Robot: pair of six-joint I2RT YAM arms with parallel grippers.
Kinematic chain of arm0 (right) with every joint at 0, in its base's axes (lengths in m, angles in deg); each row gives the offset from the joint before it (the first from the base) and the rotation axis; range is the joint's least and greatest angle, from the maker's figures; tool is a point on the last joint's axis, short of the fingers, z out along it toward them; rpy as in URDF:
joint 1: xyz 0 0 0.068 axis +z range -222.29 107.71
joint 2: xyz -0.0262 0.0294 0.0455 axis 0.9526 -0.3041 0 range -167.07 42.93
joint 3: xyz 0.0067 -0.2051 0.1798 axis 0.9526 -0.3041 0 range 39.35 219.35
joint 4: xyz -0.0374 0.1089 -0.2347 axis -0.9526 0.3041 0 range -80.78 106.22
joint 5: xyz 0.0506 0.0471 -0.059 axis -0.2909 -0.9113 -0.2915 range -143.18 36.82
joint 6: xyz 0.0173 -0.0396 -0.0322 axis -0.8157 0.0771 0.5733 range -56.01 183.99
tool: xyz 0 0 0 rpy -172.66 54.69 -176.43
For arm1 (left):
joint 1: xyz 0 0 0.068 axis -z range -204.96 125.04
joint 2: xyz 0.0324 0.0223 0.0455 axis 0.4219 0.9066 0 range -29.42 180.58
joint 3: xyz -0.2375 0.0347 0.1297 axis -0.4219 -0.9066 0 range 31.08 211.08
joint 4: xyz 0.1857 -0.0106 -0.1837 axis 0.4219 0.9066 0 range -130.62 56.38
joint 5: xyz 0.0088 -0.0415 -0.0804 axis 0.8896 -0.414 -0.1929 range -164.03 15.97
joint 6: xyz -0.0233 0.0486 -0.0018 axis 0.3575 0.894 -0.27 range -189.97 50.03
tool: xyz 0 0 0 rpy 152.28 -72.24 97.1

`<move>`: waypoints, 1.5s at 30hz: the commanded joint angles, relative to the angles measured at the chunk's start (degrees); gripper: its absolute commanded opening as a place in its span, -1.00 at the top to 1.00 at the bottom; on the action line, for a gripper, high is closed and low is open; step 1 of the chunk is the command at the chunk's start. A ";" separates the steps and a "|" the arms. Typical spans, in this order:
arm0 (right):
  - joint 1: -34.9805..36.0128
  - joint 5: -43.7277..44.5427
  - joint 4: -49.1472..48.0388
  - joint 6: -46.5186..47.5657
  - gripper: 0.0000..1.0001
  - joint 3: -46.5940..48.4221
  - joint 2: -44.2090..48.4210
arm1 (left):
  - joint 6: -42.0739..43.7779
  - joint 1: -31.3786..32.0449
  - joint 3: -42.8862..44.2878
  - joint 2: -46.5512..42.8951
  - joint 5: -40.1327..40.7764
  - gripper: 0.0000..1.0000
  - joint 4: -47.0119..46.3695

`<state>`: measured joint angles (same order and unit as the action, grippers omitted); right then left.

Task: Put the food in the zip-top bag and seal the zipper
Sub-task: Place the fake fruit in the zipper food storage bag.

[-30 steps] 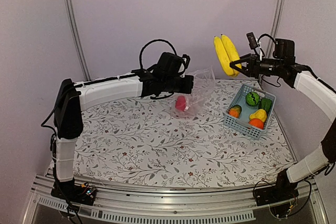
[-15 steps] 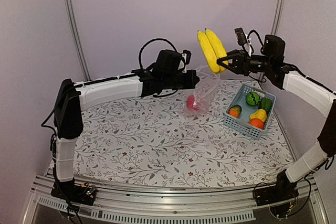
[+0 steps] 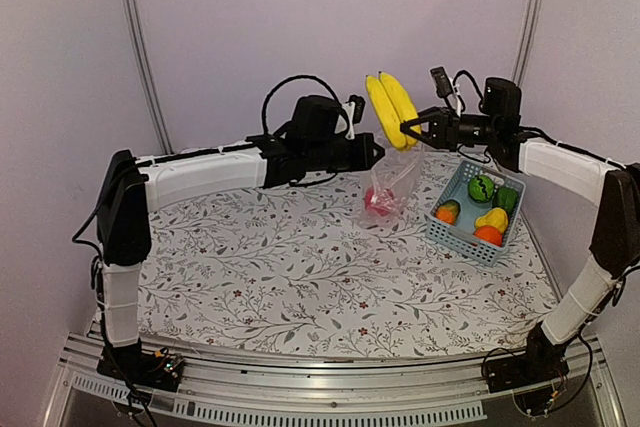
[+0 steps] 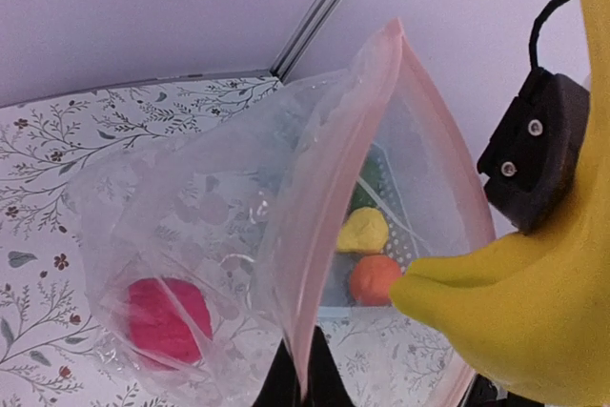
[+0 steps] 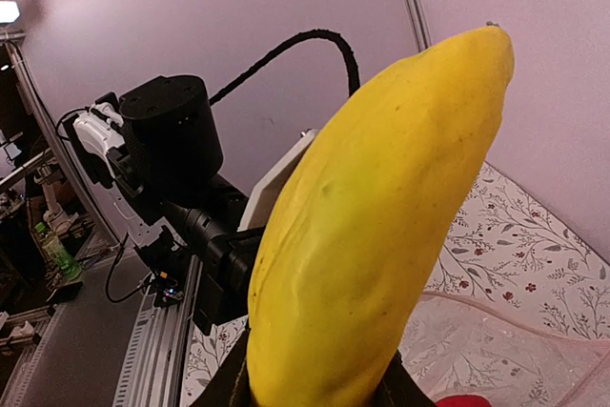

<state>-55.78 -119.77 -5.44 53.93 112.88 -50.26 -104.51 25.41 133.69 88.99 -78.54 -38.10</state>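
Claws: left claw pinched tight on bag mouth edge; bag hangs from it, mouth gaping. Right claw narrowed round bananas, upright, just beside mouth. Red piece at bag bottom. Basket of other food near, right. Both arms stretched level over counter.

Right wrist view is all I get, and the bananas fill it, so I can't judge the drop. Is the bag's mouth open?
Observer: Yes. The left wrist view shows the zip-top bag gaping, its pink-edged mouth spread wide.
Operator: What holds it?
Observer: The left gripper, shut on its rim.
Operator: And where are the bananas from above?
Observer: The bananas sit close by the mouth in the right gripper, not yet inside as far as I can tell.
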 commanded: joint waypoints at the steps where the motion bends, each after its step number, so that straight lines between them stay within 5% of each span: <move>1: 0.29 0.56 -0.82 1.42 0.21 0.44 -0.64 | -0.34 -0.58 -1.48 -3.62 -1.02 1.00 -1.58; 7: 0.35 2.86 3.05 5.20 -0.28 -0.24 2.33 | -1.23 -1.56 -3.49 -4.95 -0.83 1.00 -1.55; 16: 0.35 4.20 10.18 9.05 -0.30 -1.63 8.00 | -1.10 -3.30 -5.46 -5.42 -0.70 1.00 -1.16; 21: 0.23 8.69 19.37 15.48 -0.30 -1.03 9.78 | 6.99 -4.67 -2.02 -7.07 3.99 1.00 7.17; 29: -3.35 12.84 27.90 19.73 -0.30 -1.79 13.36 | 30.80 -6.38 9.25 -11.26 35.93 1.00 33.04; 34: -9.71 14.95 28.29 18.46 -0.29 -2.74 11.77 | 30.48 -5.20 10.67 -7.42 19.61 1.00 36.28; 38: -11.63 17.39 32.94 18.48 -0.29 -0.44 8.75 | 31.00 -3.53 15.91 -0.06 27.05 1.00 41.77; 45: -11.81 22.81 37.58 23.06 -0.33 -1.52 7.85 | 28.30 -3.19 10.17 0.36 23.29 1.00 38.70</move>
<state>-67.58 -101.47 27.83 74.01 111.44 -42.33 -75.42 21.65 145.25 89.69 -54.47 -0.92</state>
